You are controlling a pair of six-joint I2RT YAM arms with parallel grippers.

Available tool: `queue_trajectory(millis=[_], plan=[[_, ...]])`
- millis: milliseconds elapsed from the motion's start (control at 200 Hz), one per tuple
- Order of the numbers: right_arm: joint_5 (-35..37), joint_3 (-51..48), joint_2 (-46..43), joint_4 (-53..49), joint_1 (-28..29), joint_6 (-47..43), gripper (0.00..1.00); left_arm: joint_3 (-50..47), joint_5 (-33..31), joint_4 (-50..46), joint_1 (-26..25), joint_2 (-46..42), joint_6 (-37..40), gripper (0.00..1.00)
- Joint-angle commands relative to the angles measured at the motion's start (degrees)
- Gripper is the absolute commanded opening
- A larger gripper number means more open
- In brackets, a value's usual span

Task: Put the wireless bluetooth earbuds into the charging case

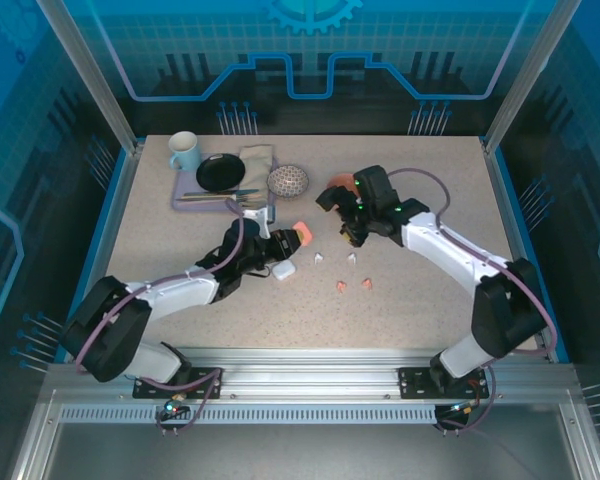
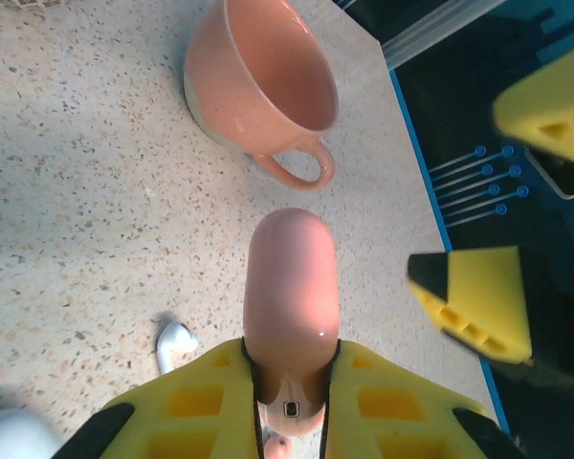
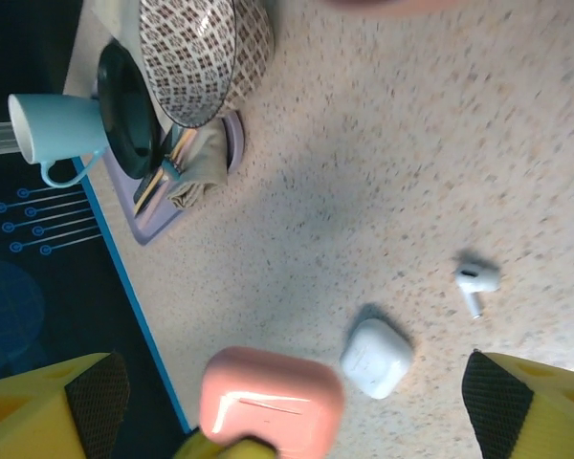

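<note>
Left fingers [image 2: 392, 402] clamped on closed pink case [image 2: 290, 287]. Right fingers [image 3: 531, 406] spread wide, empty. White earbuds [image 1: 319, 258] and pink earbuds [image 1: 367, 284] loose on table [image 1: 160, 240], 4 o'clock from pink case. White case [image 1: 283, 270] at 6 o'clock, shut. No earbud inserted yet.

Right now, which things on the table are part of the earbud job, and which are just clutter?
Job: pink case (held), white case, white earbuds, pink earbuds.
Clutter: pink cup, blue mug, black plate, patterned bowl, napkin, tray.
</note>
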Motion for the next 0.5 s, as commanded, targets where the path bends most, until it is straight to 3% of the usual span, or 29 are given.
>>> queue_trajectory(millis=[0, 105, 200, 325, 495], plan=[[1.2, -4.2, -4.07, 2.08, -1.24, -16.25, 0.93, 3.37, 10.0, -9.82, 3.52, -4.15, 6.46, 0.06], [-0.16, -8.79, -7.36, 6.75, -0.7, -32.09, 0.92, 6.2, 17.47, -18.29, 6.88, -6.43, 10.55, 0.06], [-3.49, -13.7, -9.73, 12.29, 0.05, -41.15, 0.92, 9.08, 22.75, -25.6, 8.4, -7.66, 14.48, 0.06], [-9.36, -19.96, -11.35, 21.69, -0.02, -44.18, 0.91, 11.3, 26.31, -30.65, 8.46, -8.18, 17.35, 0.07], [-16.41, -21.13, -8.83, 30.03, 0.68, -43.01, 0.89, 12.39, 28.99, -31.43, 8.42, -6.98, 17.16, 0.07]])
